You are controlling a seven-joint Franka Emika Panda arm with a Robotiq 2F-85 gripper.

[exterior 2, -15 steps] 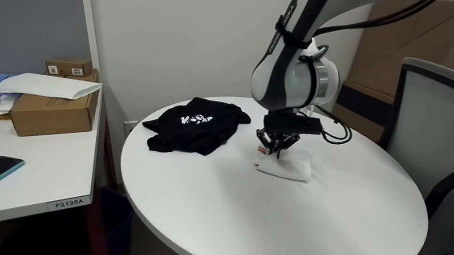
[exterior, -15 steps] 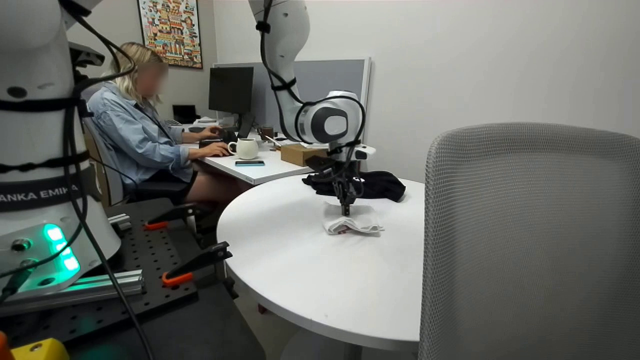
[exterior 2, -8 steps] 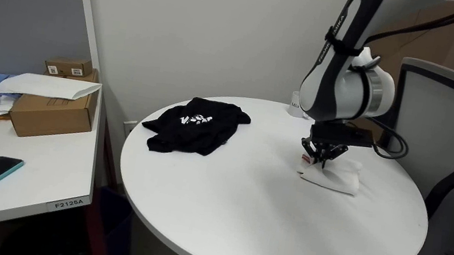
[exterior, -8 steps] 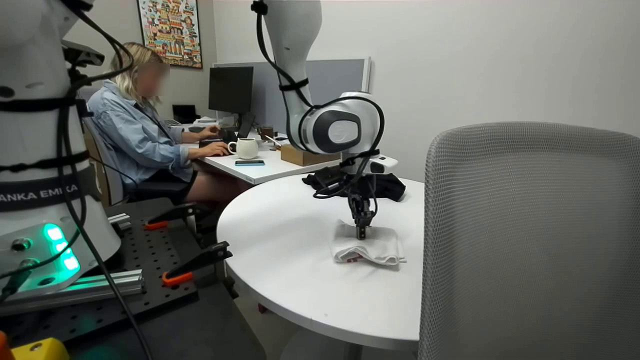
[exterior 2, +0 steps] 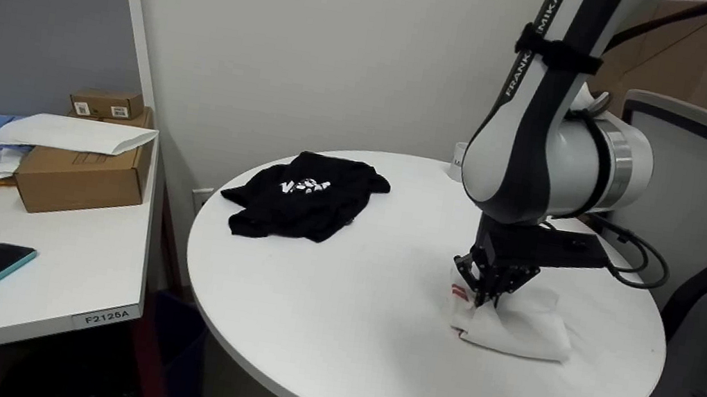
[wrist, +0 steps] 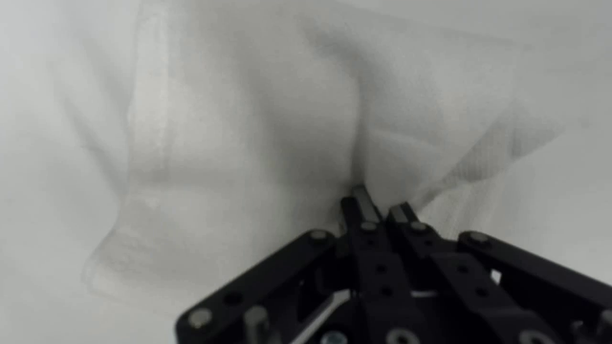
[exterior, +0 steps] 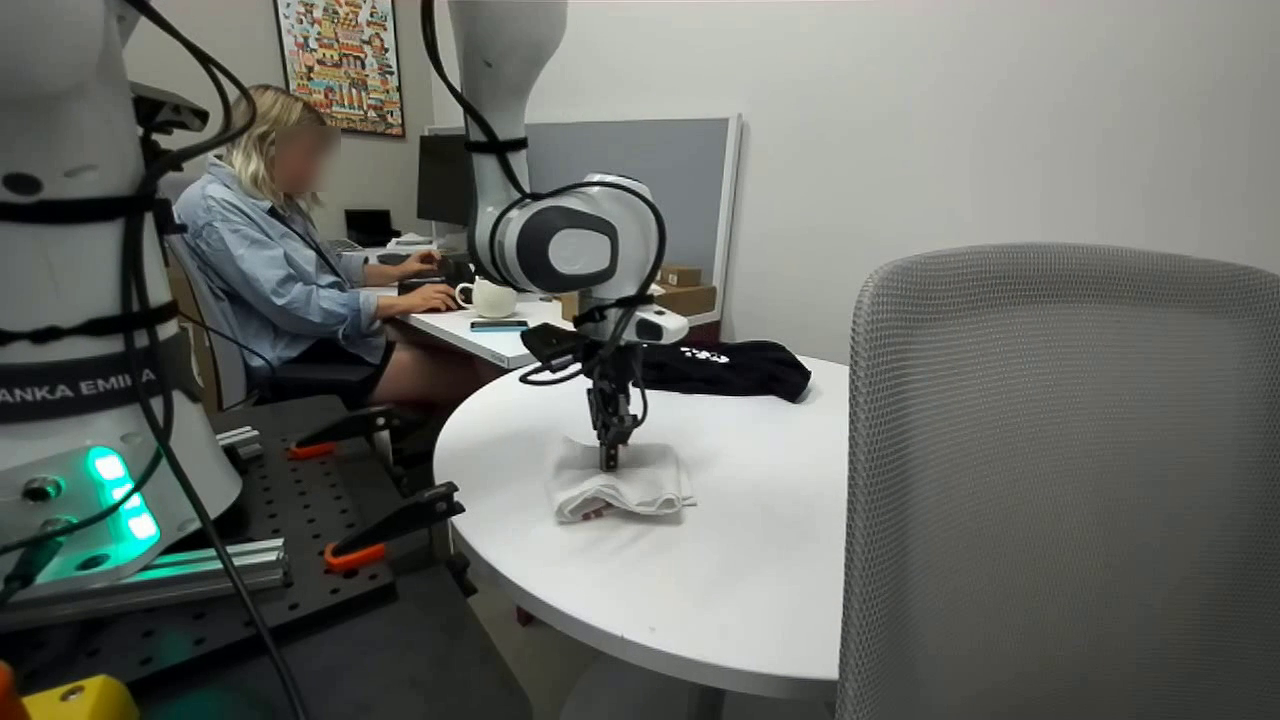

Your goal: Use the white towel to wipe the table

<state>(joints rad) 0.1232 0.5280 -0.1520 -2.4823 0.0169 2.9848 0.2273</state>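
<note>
The arm [exterior 2: 494, 170] is white and dark grey, cables [exterior 2: 671, 22] and straps [exterior 2: 561, 54] black, lights [exterior: 123, 494] green; grey screws [wrist: 200, 317] stud the black gripper [wrist: 382, 209].

At the upper left of an exterior view, a person's face [exterior: 305, 160] was blurred; at the right, a mesh chair [exterior: 1060, 480] hid part of the round table [exterior: 740, 590]. In an exterior view, the robot arm [exterior 2: 504, 172], cropped along the top, partly hid a white container [exterior 2: 457, 161]. In the wrist view, the gripper [wrist: 381, 198], cut off at the bottom, covered part of the white towel [wrist: 215, 143].
</note>
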